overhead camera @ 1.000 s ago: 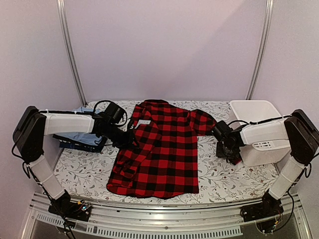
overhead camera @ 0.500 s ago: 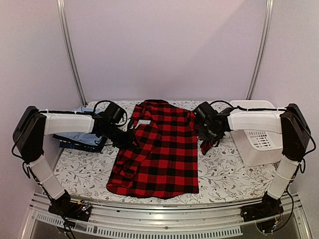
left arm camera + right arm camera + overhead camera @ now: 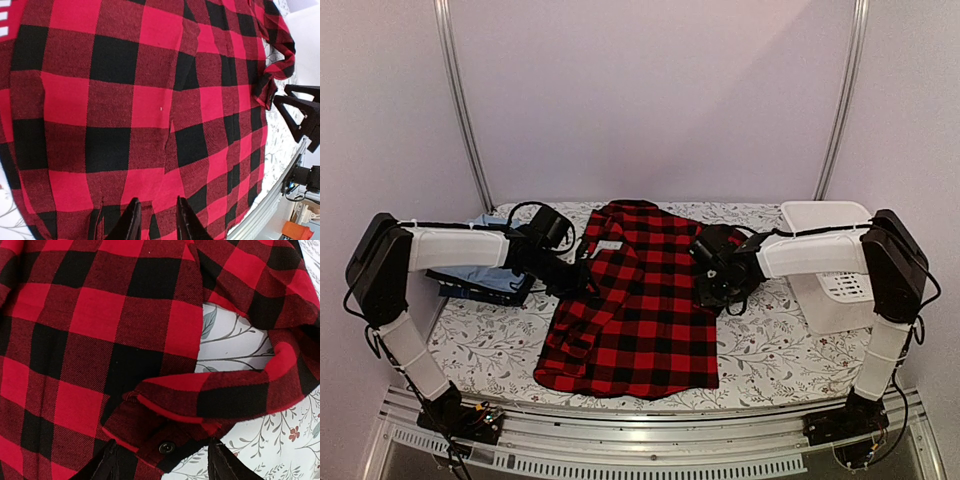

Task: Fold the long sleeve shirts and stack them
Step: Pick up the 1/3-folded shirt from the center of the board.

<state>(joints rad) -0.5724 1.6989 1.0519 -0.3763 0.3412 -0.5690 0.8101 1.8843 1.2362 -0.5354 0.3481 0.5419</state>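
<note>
Folding the flannel shirt [image 3: 640,310]: the right hand [image 3: 167,462] gapes wide over the crossed-in cuff [image 3: 165,432], the left hand [image 3: 156,225] hovers narrowly open over the opposite side, whose sleeve is already folded in.

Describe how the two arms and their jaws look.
The left arm and the right arm are built alike: smooth white shells on the long links, with bulky black joint housings between them. Thin black cables loop loose near each wrist. The jaws are matte black, two narrow tapered prongs on each arm. No lettering is readable on either.
</note>
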